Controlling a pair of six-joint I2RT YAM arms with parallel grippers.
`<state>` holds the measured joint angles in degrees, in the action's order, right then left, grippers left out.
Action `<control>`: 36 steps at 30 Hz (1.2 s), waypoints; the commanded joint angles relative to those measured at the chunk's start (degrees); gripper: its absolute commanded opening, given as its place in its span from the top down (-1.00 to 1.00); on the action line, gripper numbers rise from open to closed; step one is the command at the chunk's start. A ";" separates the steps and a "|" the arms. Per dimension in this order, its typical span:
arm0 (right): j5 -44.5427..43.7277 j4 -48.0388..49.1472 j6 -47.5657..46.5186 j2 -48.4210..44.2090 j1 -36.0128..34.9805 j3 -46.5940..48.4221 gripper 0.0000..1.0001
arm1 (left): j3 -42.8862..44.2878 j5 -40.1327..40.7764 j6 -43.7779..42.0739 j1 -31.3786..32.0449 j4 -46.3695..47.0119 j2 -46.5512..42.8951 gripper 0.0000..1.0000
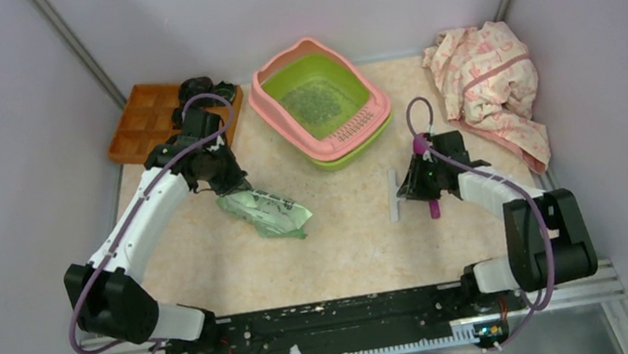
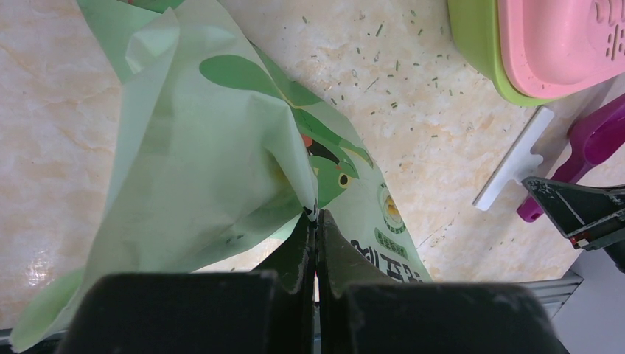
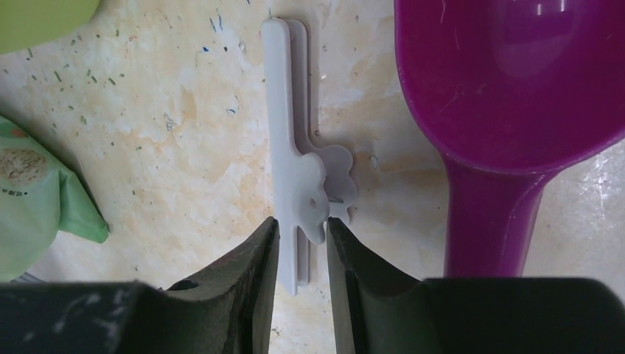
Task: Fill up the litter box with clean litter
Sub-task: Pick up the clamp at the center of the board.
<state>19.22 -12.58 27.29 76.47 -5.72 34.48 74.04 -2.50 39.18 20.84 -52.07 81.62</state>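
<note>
Pale green printed plastic bag (image 2: 206, 147) is clamped by the left end effector (image 2: 317, 221); white plastic clip (image 3: 291, 147) is straddled by the right end effector (image 3: 302, 228), grip unclear.

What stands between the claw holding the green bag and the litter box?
Nothing visible. Only bare tabletop lies between the left claw, shut on the pale green printed plastic bag, and the pink-rimmed lime green plastic litter box. The white plastic clip and purple plastic scoop lie off to the side.

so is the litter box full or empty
Partly filled: a patch of dark litter lies in the litter box, with bare green floor around it.
</note>
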 commanded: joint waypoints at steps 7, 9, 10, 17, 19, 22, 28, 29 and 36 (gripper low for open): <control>0.83 4.09 -0.36 1.63 0.62 0.85 0.89 | 0.02 -1.95 -0.05 -0.27 2.49 -1.49 1.00; 1.08 4.31 -0.56 1.01 0.62 1.04 1.00 | 0.05 -2.13 -0.02 -0.21 2.59 -1.51 1.00; 1.64 4.64 -0.84 0.48 0.62 1.11 1.00 | 0.03 -2.32 -0.06 -0.20 2.67 -1.52 1.00; 7.43 6.88 -1.07 -6.94 0.46 2.43 1.00 | -0.13 -3.79 -1.00 -0.19 3.31 -1.90 1.00; 10.58 8.30 -0.05 -9.13 0.02 3.28 1.00 | -0.15 -4.36 -1.37 -0.23 3.62 -2.08 1.00; 14.95 9.65 1.45 -10.89 -2.53 5.91 1.00 | -0.25 -5.50 -2.43 -0.19 4.17 -2.51 1.00; 12.49 2.74 -4.36 -9.32 -13.68 17.57 1.00 | -1.47 -4.88 -1.80 -0.20 5.18 -3.33 1.00; 10.23 0.78 -5.82 -9.27 -16.01 19.73 1.00 | -1.07 -4.59 -1.67 -0.21 4.61 -2.72 1.00; 2.03 -4.44 -8.87 -7.48 -25.49 28.42 1.00 | 2.62 -3.85 -0.72 -0.19 0.40 -0.16 1.00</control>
<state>24.86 -15.79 20.32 68.18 -29.54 59.31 73.65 -5.13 37.69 20.75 -51.09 81.43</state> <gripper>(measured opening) 0.014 0.006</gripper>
